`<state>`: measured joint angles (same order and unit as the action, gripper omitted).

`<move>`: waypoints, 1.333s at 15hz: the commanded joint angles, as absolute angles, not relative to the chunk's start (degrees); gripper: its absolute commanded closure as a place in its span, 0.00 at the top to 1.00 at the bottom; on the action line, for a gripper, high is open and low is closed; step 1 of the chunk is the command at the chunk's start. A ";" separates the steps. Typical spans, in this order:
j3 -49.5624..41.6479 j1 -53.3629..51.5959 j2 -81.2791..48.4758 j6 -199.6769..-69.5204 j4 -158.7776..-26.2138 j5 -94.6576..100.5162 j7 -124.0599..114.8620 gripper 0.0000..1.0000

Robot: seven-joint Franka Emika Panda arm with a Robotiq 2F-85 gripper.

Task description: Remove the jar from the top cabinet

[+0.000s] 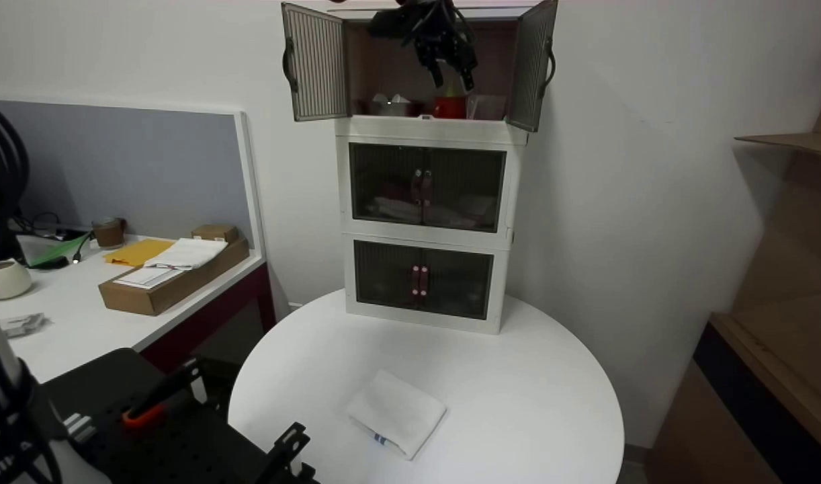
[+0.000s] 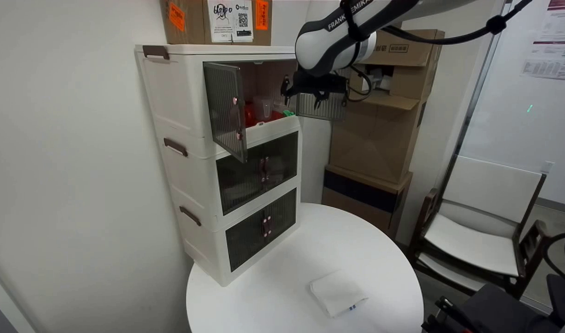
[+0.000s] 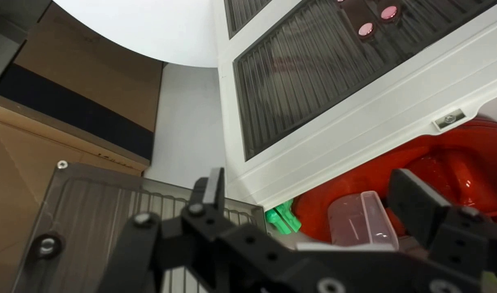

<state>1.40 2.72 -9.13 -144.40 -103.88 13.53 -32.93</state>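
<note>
Gripper (image 3: 307, 183) spread, nothing held; jar (image 3: 348, 221) at four o'clock from wrist-view centre, probably light, slick, crackable: pinch gently across its side walls.

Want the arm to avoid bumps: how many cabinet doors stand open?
2, both on the top cabinet: in an exterior view, the left door and the right door, angled outward. No other looks open.

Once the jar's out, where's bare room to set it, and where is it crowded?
Bare: white round table between cabinet stack and folded cloth, and beside the cloth toward the edge. Crowded: inside the top cabinet, where the jar sits beside the red item, green piece nearby.
</note>
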 commanded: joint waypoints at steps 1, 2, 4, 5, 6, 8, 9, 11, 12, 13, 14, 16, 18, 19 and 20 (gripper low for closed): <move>-0.77 0.79 -9.12 -144.38 -103.78 12.80 -32.37 1.00; -0.78 0.79 -9.13 -144.38 -103.74 12.80 -32.37 1.00; -1.08 0.47 -10.93 -145.65 -102.58 12.94 -34.31 1.00; -1.77 0.07 -11.82 -146.37 -101.95 13.78 -35.96 1.00; -2.58 -0.38 -12.32 -146.60 -101.64 15.02 -37.51 1.00; -4.16 -0.95 -13.41 -147.46 -101.09 16.11 -39.98 1.00; -4.92 -1.19 -13.94 -147.71 -100.59 16.27 -41.14 1.00; -6.17 -1.61 -15.37 -149.48 -99.37 16.20 -43.44 1.00; -6.65 -1.85 -16.11 -150.73 -98.68 15.88 -44.37 1.00; -6.08 -1.36 -13.83 -149.01 -101.55 14.26 -40.64 1.00; -6.46 -1.45 -14.41 -149.74 -101.02 14.21 -41.26 1.00; -6.70 -1.62 -15.14 -150.06 -100.25 14.15 -41.81 1.00; -6.52 -1.74 -15.67 -150.01 -99.75 13.92 -41.54 1.00; -6.21 -1.66 -16.00 -149.78 -99.50 13.39 -40.85 1.00; -5.99 -1.66 -16.28 -149.63 -99.31 12.96 -40.29 1.00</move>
<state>-5.55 -0.80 -15.40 -150.01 -100.22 14.68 -42.37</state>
